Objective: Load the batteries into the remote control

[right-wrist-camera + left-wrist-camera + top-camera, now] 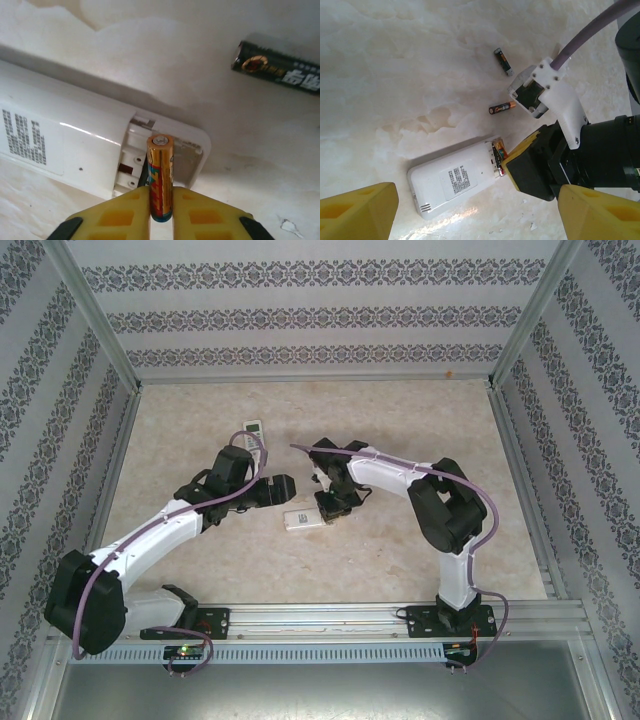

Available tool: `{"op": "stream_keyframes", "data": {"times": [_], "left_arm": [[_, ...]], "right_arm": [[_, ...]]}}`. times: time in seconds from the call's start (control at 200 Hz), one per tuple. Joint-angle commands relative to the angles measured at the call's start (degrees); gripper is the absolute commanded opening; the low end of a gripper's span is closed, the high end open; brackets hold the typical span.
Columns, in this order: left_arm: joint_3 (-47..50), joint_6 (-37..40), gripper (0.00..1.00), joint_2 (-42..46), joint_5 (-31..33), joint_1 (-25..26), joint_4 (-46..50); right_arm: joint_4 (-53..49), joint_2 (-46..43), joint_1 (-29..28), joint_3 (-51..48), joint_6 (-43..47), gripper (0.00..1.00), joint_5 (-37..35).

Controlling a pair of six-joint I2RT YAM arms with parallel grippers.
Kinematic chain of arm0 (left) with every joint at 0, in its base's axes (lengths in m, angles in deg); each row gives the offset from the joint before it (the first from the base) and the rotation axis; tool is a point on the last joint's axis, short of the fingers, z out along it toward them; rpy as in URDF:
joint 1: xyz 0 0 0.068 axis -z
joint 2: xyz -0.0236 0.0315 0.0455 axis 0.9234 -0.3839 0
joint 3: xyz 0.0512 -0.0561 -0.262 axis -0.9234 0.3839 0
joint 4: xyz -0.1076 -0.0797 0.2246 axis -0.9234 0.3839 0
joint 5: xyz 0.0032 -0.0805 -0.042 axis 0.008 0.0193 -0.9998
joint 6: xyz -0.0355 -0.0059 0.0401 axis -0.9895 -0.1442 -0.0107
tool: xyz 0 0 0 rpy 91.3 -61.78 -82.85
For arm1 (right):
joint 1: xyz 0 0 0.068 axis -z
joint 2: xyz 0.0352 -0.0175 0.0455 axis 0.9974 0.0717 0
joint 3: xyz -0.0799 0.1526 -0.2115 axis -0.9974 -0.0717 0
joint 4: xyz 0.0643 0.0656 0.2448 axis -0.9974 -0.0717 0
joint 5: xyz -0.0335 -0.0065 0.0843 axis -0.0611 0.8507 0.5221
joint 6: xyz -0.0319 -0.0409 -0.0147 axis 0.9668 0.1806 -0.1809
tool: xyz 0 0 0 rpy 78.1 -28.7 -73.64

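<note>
Overhead, remote: the slim white plastic remote control [303, 520] is lying on the beige marbled bench [430, 430], between the two arms.
Overhead, pincers: the right pincer [335, 504] is working at the remote's right end, and the left pincer [283, 487] is hovering just beside its other end.
Overhead, bystander: a second white remote with buttons [253, 428] is lying farther back, well apart from the work.
Left wrist, left pincer: the left pincer [477, 217] is standing wide open and gripping nothing, with the remote control [452, 182] lying below between its yellow fingers [357, 210].
Left wrist, spares: a dark copper-tipped battery [502, 107] and a farther dark battery [503, 61] are lying on the bench beyond the remote, apart from each other.
Right wrist, right pincer: the right pincer [161, 212] is pinching a copper-gold cylindrical battery [160, 175] by its lower half, with the tip reaching over the open battery bay [137, 162].
Right wrist, step in hand: the battery is probably being seated; I cannot tell whether it is already touching the slot.
Right wrist, doing it well: the battery needs lining up with the slot, pressing against the sprung contact first, then laying flat before release.
Right wrist, hindrances: the bay looks narrow beside the pincer's fingers, and the unheld remote may slide under the push. The dark battery [280, 67] nearby is lying clear of the path.
</note>
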Motion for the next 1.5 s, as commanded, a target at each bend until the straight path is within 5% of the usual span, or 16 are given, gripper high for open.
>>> {"op": "stream_keyframes", "data": {"times": [0.0,0.829,1.114,1.494], "left_arm": [[0.52,-0.12,0.84,0.88,-0.31,-0.3,-1.52],[-1.73,-0.36,0.78,-11.87,-6.44,0.21,-1.54],[-4.67,0.01,0.64,-18.53,-8.47,0.31,0.65],[-6.84,0.04,0.6,-24.86,-9.4,0.51,2.61]], "right_arm": [[-0.73,1.17,-0.2,1.84,-0.33,0.22,-1.37],[-3.39,0.35,0.9,2.58,-0.18,0.21,-2.4],[-2.28,-0.02,2.69,4.13,-4.42,0.24,-5.5],[-1.58,2.66,3.03,6.5,-3.97,0.25,0.26]]}}
